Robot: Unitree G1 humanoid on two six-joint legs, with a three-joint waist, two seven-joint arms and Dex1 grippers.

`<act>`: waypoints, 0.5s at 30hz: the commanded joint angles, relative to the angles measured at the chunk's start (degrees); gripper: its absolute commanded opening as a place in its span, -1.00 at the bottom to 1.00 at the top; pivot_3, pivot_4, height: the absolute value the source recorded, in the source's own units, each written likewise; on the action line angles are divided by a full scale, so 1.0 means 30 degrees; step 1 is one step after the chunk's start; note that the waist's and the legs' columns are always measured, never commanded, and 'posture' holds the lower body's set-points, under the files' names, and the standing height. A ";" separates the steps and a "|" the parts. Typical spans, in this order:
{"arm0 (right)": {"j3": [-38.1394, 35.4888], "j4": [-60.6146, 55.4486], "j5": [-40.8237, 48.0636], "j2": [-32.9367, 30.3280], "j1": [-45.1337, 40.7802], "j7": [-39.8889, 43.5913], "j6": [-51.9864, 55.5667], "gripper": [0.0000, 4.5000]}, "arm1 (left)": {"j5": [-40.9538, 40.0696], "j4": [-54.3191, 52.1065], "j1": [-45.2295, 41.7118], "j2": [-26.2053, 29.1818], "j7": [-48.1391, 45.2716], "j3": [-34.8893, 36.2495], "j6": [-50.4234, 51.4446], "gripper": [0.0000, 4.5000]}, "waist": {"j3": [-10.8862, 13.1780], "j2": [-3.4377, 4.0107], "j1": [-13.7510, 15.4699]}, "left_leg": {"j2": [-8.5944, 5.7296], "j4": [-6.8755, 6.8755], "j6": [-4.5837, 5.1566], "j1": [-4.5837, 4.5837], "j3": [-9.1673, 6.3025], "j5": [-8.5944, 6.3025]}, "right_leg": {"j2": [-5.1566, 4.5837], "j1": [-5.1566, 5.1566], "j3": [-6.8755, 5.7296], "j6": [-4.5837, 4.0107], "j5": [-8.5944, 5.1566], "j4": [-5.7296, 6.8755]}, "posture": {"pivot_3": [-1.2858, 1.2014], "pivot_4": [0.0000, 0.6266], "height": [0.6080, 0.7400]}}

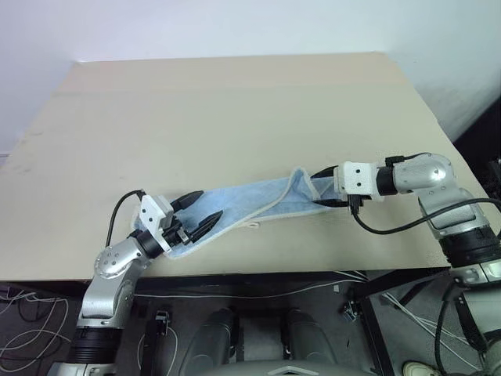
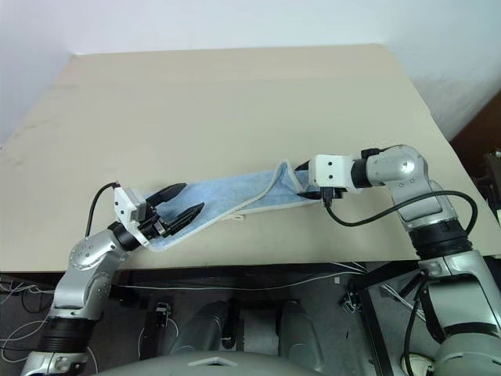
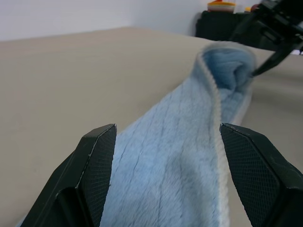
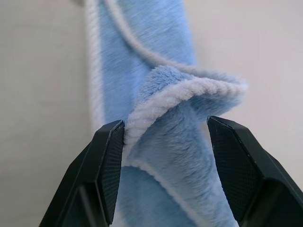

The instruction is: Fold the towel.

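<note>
The towel (image 1: pixel 243 205) lies as a long narrow strip near the front edge of the surface (image 1: pixel 235 110), maybe folded once already. Both the left pincer (image 1: pixel 198 210) and right pincer (image 4: pixel 163 165) stand apart, holding nothing. The short fold is left.

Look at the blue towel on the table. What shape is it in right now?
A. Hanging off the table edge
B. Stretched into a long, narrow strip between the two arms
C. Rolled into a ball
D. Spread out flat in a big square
B: the towel lies as a long narrow strip on the table, running from the left gripper to the right gripper.
</note>
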 commanded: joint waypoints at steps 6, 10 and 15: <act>-0.1558 -0.2502 0.1108 0.0426 0.2594 -0.2043 0.1313 0.31 | 0.0003 0.1135 -0.0075 0.0242 -0.0939 0.0554 -0.1552 0.62 | -0.0003 0.0000 -0.0011 | 0.0004 0.0018 -0.0001 0.0007 -0.0006 -0.0001 | 0.0000 0.0011 0.0001 -0.0002 0.0000 0.0009 | 0.03 -0.52 1.00; -0.1710 -0.2258 0.0360 0.1661 0.2576 -0.4453 0.2284 0.31 | 0.0079 0.1570 -0.0352 0.0254 -0.1295 0.0424 -0.1767 0.62 | -0.0003 -0.0001 -0.0048 | 0.0002 0.0028 -0.0001 0.0009 -0.0004 -0.0001 | 0.0001 0.0014 0.0007 -0.0002 0.0000 0.0013 | 0.03 -0.52 1.00; -0.1772 -0.2111 -0.0182 0.2313 0.1870 -0.6076 0.1774 0.07 | 0.0089 0.1806 -0.0670 0.0320 -0.1547 0.0451 -0.1772 0.62 | -0.0003 0.0000 -0.0004 | -0.0001 0.0043 0.0000 0.0005 -0.0005 0.0000 | 0.0001 0.0014 0.0002 -0.0002 0.0000 0.0019 | 0.03 -0.52 1.00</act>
